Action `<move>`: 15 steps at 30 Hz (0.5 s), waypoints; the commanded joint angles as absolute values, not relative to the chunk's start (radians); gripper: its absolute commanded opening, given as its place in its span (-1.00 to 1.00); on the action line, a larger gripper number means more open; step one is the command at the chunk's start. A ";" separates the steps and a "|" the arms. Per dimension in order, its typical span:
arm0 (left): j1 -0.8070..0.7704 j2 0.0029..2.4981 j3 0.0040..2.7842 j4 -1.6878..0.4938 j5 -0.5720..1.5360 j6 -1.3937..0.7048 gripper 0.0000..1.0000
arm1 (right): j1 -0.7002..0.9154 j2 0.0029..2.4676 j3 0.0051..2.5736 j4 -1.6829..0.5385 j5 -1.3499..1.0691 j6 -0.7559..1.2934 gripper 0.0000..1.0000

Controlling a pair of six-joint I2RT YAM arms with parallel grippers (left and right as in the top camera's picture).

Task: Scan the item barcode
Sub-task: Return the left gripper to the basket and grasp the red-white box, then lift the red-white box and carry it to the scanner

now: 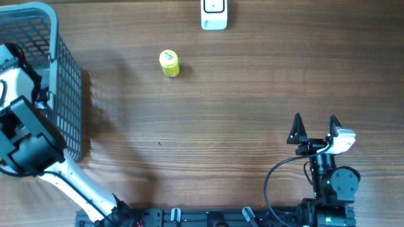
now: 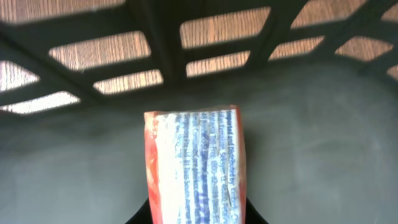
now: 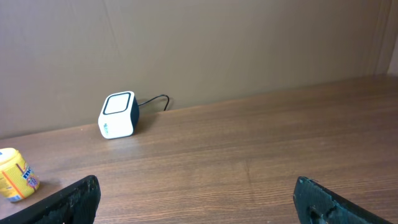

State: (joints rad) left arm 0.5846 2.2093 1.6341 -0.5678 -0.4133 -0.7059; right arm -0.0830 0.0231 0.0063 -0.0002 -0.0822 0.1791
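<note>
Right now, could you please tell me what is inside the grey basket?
An orange packet with a printed white panel is inside the basket, in front of its slotted wall. Overhead, the left arm covers much of the interior, so other contents cannot be seen.

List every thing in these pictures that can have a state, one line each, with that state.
left gripper: jaws shut on the packet, inside the basket
packet: gripped, printed side facing the wrist camera
basket: standing on the table
right gripper: jaws open, empty
yellow can: on the table, untouched
scanner: on the table, cable attached, nothing in front of it
</note>
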 commanded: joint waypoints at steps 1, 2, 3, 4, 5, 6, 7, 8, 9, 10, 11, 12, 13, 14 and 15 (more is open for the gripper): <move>0.588 2.128 1.621 -0.602 -0.393 -0.718 -0.66 | -0.078 0.025 0.005 0.003 -0.082 0.186 1.00; 0.588 2.105 1.621 -0.607 -0.393 -0.718 -0.64 | -0.078 0.025 0.005 0.003 -0.082 0.186 0.99; 0.588 2.081 1.621 -0.613 -0.393 -0.718 -0.64 | -0.078 0.025 0.005 0.003 -0.082 0.186 1.00; 0.588 2.056 1.621 -0.619 -0.393 -0.718 -0.64 | -0.078 0.025 0.005 0.003 -0.082 0.186 1.00; 0.588 2.028 1.621 -0.623 -0.393 -0.718 -0.63 | -0.078 0.025 0.005 0.003 -0.082 0.186 1.00; 0.588 2.001 1.621 -0.627 -0.393 -0.718 -0.63 | -0.078 0.025 0.005 0.003 -0.082 0.186 1.00; 0.588 1.972 1.621 -0.633 -0.393 -0.718 -0.63 | -0.078 0.025 0.005 0.003 -0.082 0.186 1.00; 0.588 1.943 1.621 -0.636 -0.393 -0.718 -0.62 | -0.078 0.025 0.005 0.003 -0.082 0.186 1.00; 0.588 1.913 1.621 -0.640 -0.393 -0.718 -0.60 | -0.078 0.025 0.005 0.003 -0.082 0.186 1.00; 0.588 1.882 1.621 -0.641 -0.393 -0.718 -0.58 | -0.078 0.025 0.005 0.003 -0.082 0.186 1.00; 0.588 1.853 1.621 -0.645 -0.393 -0.719 -0.56 | -0.078 0.025 0.005 0.003 -0.082 0.186 1.00; 0.588 1.821 1.621 -0.647 -0.393 -0.718 -0.55 | -0.078 0.025 0.005 0.003 -0.082 0.186 1.00; 0.588 1.784 1.621 -0.652 -0.392 -0.719 -0.55 | -0.078 0.025 0.005 0.003 -0.082 0.186 1.00; 0.588 1.760 1.621 -0.657 -0.392 -0.719 -0.55 | -0.078 0.025 0.005 0.003 -0.082 0.186 1.00; 0.587 1.730 1.621 -0.662 -0.388 -0.719 -0.55 | -0.078 0.025 0.005 0.003 -0.082 0.186 1.00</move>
State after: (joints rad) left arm 0.5846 1.8339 1.6222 -0.6495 -0.3908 -0.7094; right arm -0.0830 0.0231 0.0063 -0.0006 -0.0822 0.1791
